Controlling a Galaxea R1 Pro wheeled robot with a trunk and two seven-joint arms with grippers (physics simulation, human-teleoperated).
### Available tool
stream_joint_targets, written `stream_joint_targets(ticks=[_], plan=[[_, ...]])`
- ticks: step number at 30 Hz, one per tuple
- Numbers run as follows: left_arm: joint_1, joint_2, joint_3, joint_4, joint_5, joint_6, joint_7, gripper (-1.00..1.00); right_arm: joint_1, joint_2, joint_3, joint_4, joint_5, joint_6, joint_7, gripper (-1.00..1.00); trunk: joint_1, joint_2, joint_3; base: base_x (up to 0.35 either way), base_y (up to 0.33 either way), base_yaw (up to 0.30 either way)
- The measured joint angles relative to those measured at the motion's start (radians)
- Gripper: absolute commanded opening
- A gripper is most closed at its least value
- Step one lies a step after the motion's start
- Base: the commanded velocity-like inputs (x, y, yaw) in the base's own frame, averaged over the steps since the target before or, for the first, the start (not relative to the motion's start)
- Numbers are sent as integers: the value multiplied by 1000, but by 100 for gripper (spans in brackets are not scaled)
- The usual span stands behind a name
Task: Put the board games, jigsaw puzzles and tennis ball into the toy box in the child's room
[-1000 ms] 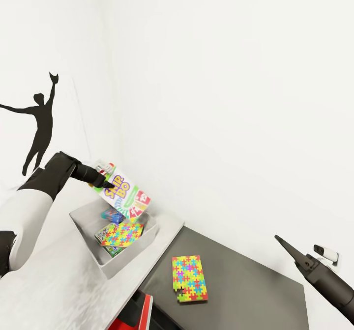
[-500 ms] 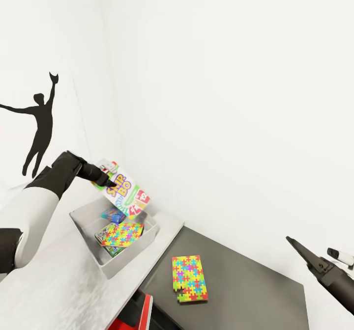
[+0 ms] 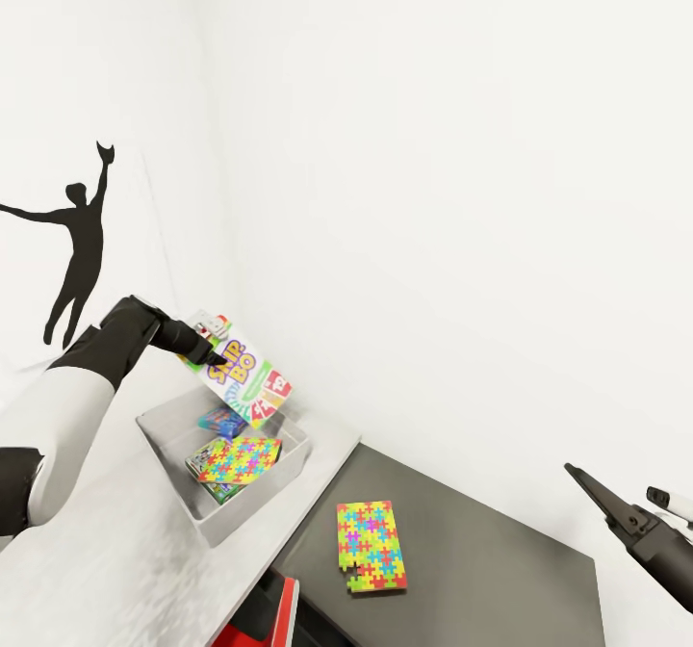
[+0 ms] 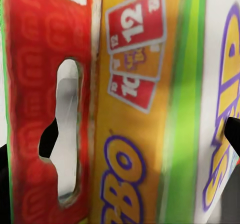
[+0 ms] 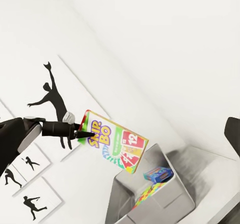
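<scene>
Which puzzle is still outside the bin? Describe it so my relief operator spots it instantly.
Find the table's dark grey end section, beside the grey toy box. A thin multicoloured jigsaw puzzle lies flat there, alone. Its twin is already inside the box, under the SKIP-BO game held by the left gripper.

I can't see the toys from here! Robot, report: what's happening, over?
Left gripper shut on SKIP-BO box, held tilted above toy box. Right gripper empty, jaws look open. One jigsaw puzzle on dark table end. Nothing blocking.
</scene>
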Motion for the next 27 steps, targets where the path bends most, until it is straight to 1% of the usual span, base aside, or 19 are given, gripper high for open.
stream_joint_targets(ticks=[16,23,27], plan=[[-3,26,4,0,6,-11,-14,-100,0,-1,-1,0,0,1,0,100,0,0,0,0,0,0],[-14,32,3,0,3,-12,-68,-100,0,-2,-1,0,0,2,0,100,0,0,0,0,0,0],[-16,34,3,-1,1,-14,-79,-100,0,-2,-1,0,0,2,0,100,0,0,0,0,0,0]])
